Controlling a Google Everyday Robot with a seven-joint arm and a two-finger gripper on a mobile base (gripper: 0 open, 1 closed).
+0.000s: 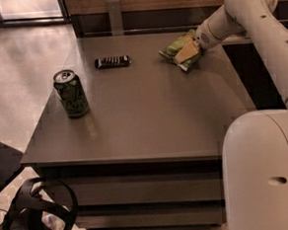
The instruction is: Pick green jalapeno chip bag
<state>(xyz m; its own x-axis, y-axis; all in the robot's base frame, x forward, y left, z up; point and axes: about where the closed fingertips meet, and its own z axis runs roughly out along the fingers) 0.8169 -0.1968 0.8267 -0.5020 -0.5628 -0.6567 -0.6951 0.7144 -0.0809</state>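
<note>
The green jalapeno chip bag [178,50] is a crinkled light-green bag with yellowish print. It lies at the far right of the grey table [149,121]. My gripper [196,43] comes in from the right on the white arm [245,11] and sits right at the bag's right end, touching it. I cannot tell whether the bag rests on the table or is slightly raised.
A dark green soda can [71,93] stands upright at the table's left. A small black bar-shaped object [112,62] lies at the back centre. A wooden wall runs behind the table. My white base [267,177] fills the lower right. A black headset [37,213] lies on the floor.
</note>
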